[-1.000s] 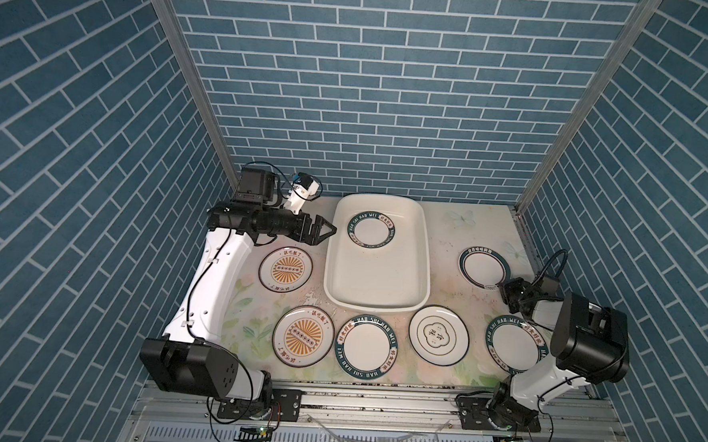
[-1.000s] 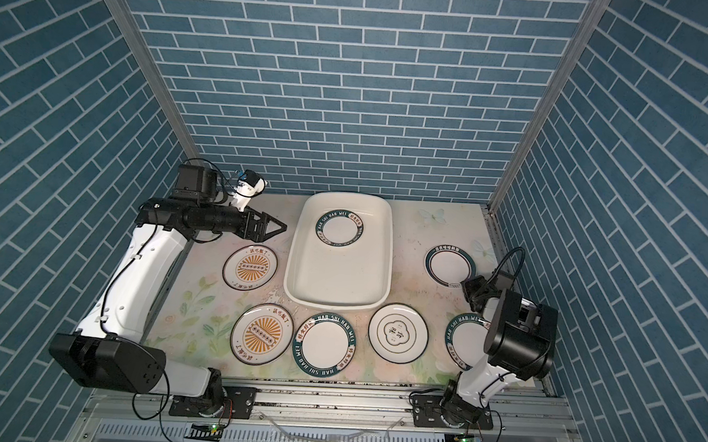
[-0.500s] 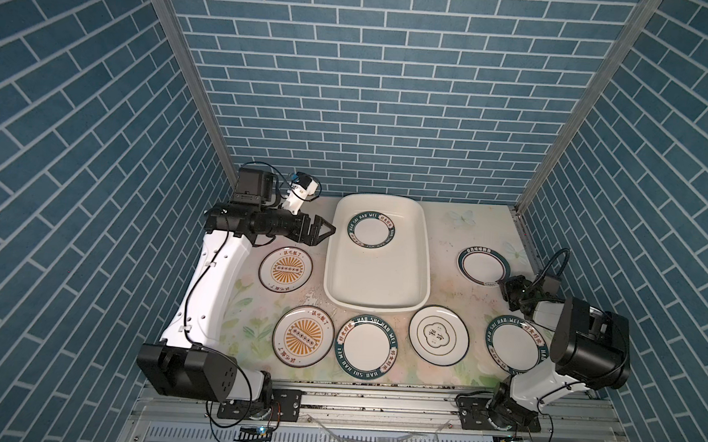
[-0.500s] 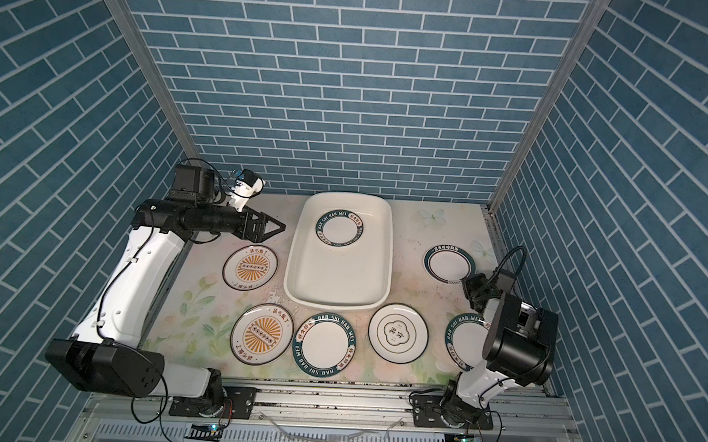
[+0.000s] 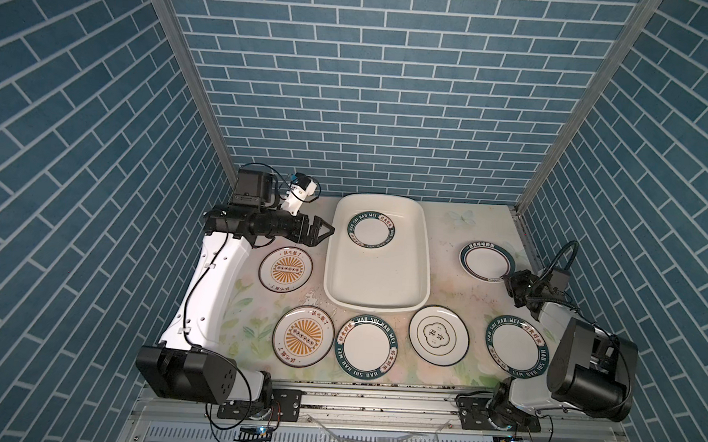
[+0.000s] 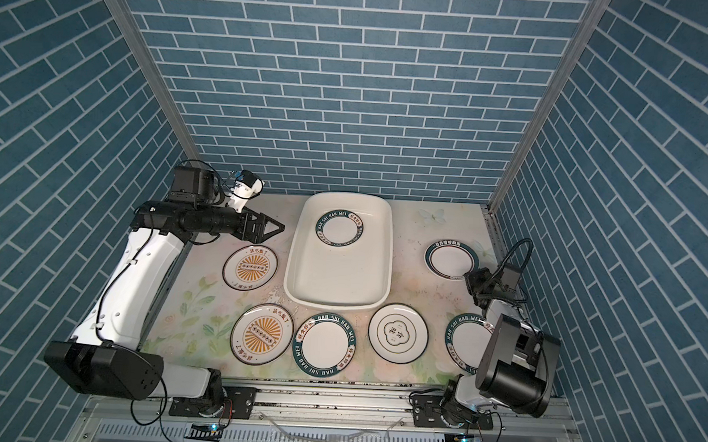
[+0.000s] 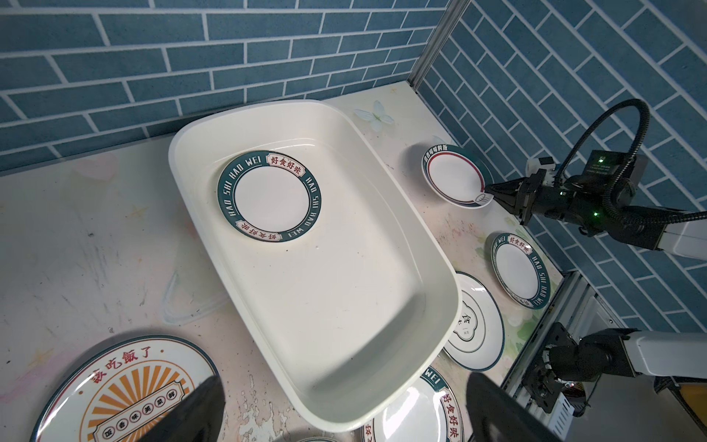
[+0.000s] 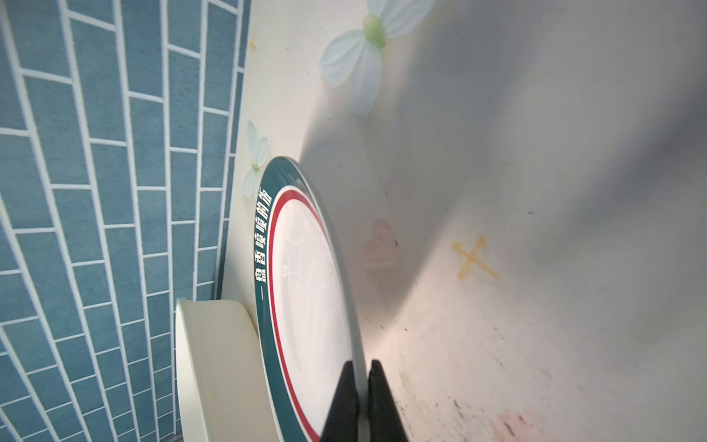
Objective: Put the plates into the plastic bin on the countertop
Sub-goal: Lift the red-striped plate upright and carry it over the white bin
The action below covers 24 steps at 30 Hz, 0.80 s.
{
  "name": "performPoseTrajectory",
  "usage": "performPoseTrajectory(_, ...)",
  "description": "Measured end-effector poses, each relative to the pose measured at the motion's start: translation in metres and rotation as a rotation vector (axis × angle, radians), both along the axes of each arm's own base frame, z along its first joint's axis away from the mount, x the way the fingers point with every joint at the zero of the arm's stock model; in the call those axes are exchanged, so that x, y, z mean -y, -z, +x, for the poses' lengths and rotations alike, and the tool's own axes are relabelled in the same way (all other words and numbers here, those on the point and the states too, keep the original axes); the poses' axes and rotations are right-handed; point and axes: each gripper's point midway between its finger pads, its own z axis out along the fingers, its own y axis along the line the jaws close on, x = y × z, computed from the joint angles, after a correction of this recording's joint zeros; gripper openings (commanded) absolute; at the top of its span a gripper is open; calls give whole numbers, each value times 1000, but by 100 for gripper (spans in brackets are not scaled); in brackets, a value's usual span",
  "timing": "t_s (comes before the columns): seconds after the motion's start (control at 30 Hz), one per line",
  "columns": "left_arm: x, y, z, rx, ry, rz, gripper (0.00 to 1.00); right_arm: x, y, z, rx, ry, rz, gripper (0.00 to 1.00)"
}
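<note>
My right gripper (image 8: 362, 386) is clamped on the rim of the red-ringed plate (image 8: 310, 306), with one black finger on each face. That plate (image 5: 486, 260) sits by the right rail of the countertop (image 5: 447, 239), well apart from the plastic bin (image 5: 376, 281), with bare floral surface between them; whether its far edge touches the countertop I cannot tell. My left gripper (image 5: 327, 231) hangs with jaws wide apart and holds nothing, just beside the bin's left rim. One lettered plate (image 5: 371, 230) lies flat in the bin's far half; the near half is bare. A sunburst plate (image 5: 285, 268) lies left of the bin. Along the front edge lie the front sunburst plate (image 5: 303, 336), the middle lettered plate (image 5: 366, 347), the quatrefoil plate (image 5: 439, 335) and the right lettered plate (image 6: 464, 344). In that top view my right arm covers the last one's outer edge. In the left wrist view the bin's corner hides part of the quatrefoil plate, and my left fingers (image 7: 202, 409) are dark blurs cut off by the frame.
</note>
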Motion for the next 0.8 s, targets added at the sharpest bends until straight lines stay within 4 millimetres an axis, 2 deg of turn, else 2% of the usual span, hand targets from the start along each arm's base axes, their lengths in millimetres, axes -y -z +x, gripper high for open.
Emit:
performPoseTrajectory(0.2, 0, -1, 1, 8, -1, 0, 100, -12, -33, 9, 44, -37, -32, 0)
performPoseTrajectory(0.5, -1, -1, 2, 10, -5, 0, 99, -50, -85, 21, 102, -133, -94, 0)
performPoseTrajectory(0.6, -3, 1, 3, 7, -10, 4, 100, -72, -106, 29, 139, -184, -116, 0)
performPoseTrajectory(0.8, -5, 2, 4, 8, -19, 9, 99, -128, -139, 43, 201, -306, -134, 0)
